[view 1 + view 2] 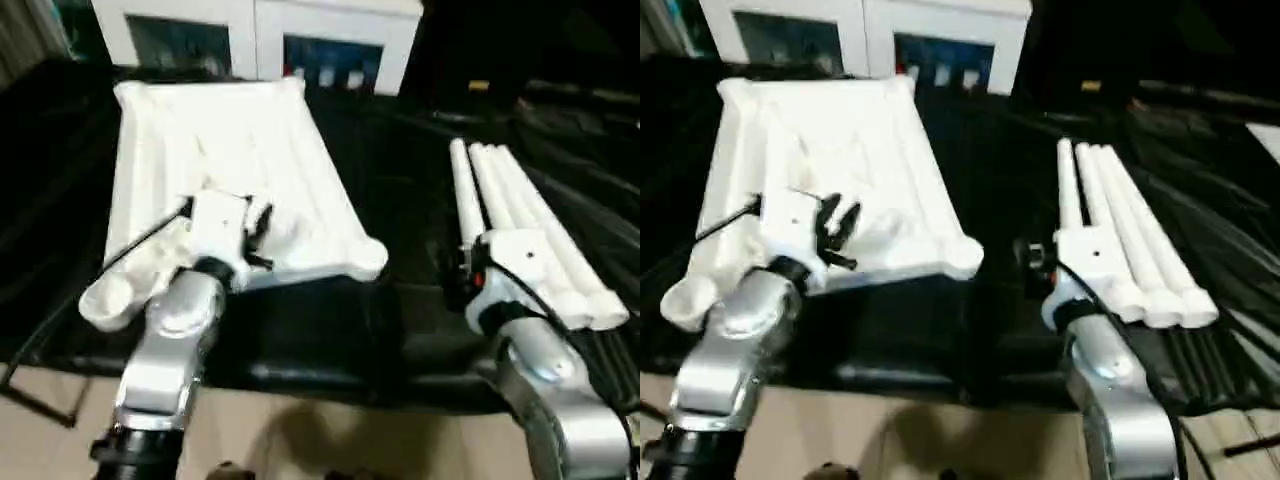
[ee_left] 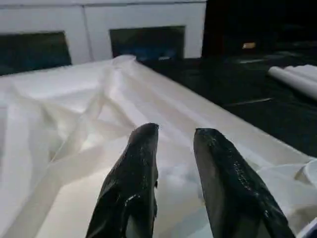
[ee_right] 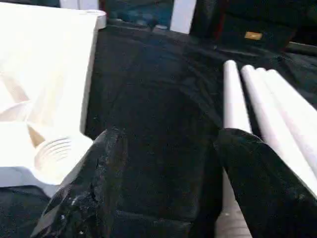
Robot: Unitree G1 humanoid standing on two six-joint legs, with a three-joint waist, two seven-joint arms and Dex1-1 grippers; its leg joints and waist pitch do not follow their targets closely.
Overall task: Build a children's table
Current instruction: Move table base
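Silver forearms point(image 1: 170, 330) reach out, left hand point(image 2: 176, 148) and right hand point(image 3: 163, 148) spread, empty; beside the upturned tabletop point(image 1: 230, 150), light, stiff, slippery-looking legs point(image 1: 520, 220) suit mid-shaft gripping.

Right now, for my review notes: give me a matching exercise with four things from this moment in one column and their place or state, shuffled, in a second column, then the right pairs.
Things:
1. table top
2. legs
3. left claw
4. cabinet

Places or states:
A. lying side by side on the robot's right
B. at the back, behind the black surface
C. over the ribbed underside, fingers a little apart, nothing between them
D. lying underside up on the robot's left

Pairs: 1-D, 2-A, 3-C, 4-B
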